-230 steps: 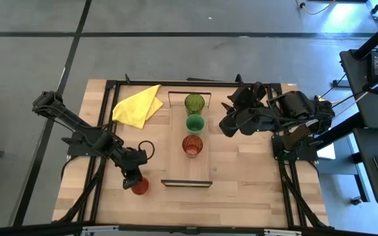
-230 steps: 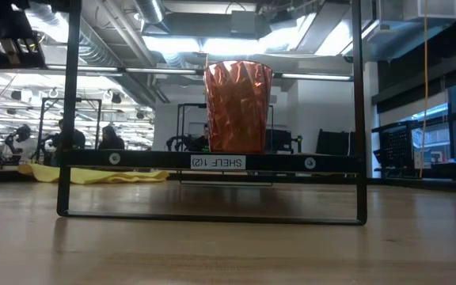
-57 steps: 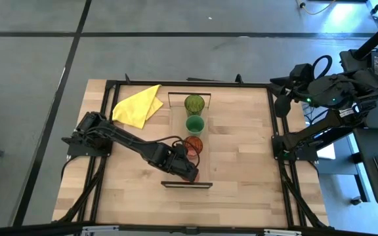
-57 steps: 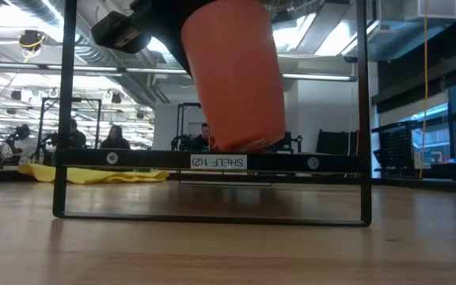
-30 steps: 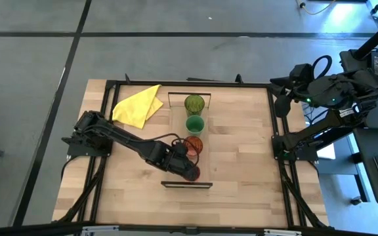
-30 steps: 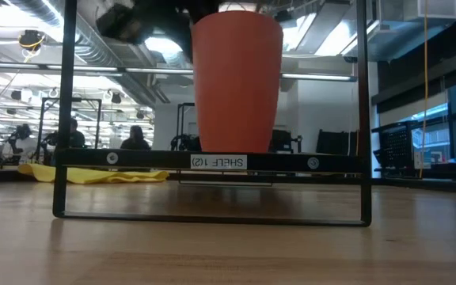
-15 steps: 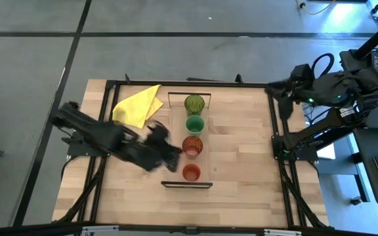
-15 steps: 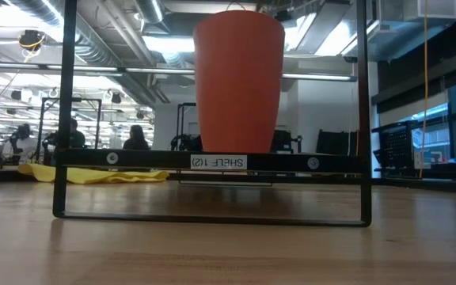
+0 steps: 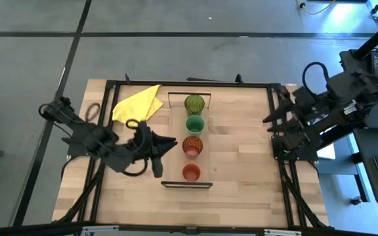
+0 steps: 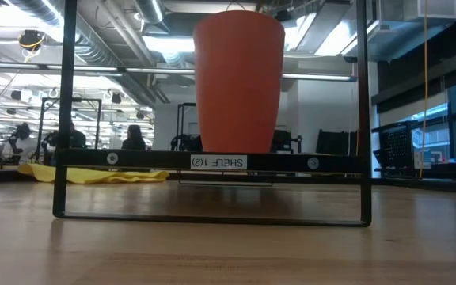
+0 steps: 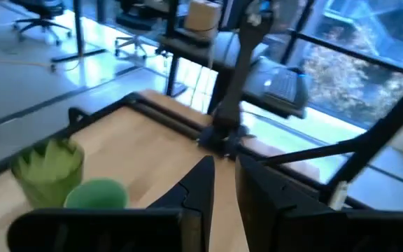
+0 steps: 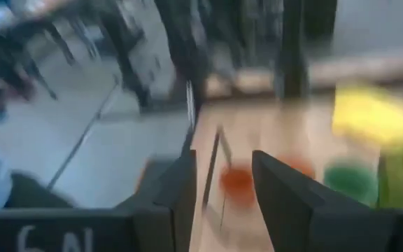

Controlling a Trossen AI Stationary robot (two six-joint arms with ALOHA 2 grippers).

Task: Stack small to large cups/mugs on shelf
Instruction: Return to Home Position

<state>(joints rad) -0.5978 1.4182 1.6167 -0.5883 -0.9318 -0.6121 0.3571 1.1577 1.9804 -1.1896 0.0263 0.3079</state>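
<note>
Four cups stand in a row on the light-wood shelf (image 9: 178,157): olive-green (image 9: 194,103) at the far end, then bright green (image 9: 195,124), red-brown (image 9: 191,145), and orange-red (image 9: 190,172) at the near end. The low view shows the orange-red cup (image 10: 238,79) upright on the shelf's front bar (image 10: 133,159). My left gripper (image 9: 170,142) (image 11: 224,168) is left of the shelf, beside the red-brown cup, open by a narrow gap and empty. My right gripper (image 9: 267,120) (image 12: 222,168) is open and empty at the table's right edge.
A yellow cloth (image 9: 138,105) lies at the table's far left. Dark brackets stand at the shelf's far end (image 9: 176,94) and near end (image 9: 186,184). Bare wood lies on both sides of the shelf. People sit in the room behind (image 10: 70,134).
My left gripper has let go of the orange-red cup and drawn back toward the table's left and far side. The cup now stands upright on the shelf's near end. My right arm has moved from near the shelf out to the table's right edge.
</note>
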